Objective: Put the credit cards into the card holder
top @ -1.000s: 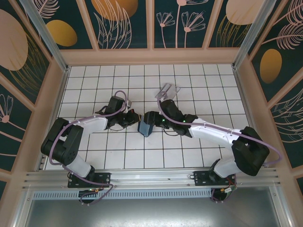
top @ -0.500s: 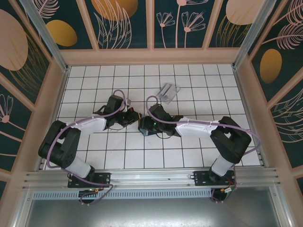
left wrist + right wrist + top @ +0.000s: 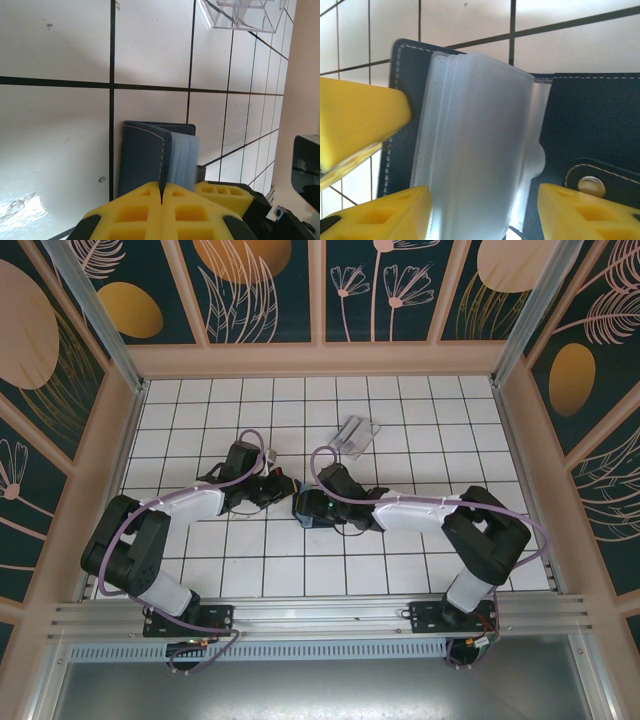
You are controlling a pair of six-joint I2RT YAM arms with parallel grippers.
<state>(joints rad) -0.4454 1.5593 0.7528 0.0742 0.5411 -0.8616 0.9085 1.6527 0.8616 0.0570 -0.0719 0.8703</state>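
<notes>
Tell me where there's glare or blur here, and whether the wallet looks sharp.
Top external view: evenly lit and sharp. Left wrist view: glare patch on the white tiled tabletop at lower left; the flat dark blue folding wallet is sharp, the left tool slightly soft. Right wrist view: the wallet's frosted plastic sleeves look hazy, and the right tool is blurred.

The card holder (image 3: 240,12) is cut off; sleeves inside the wallet (image 3: 590,115) blur.
</notes>
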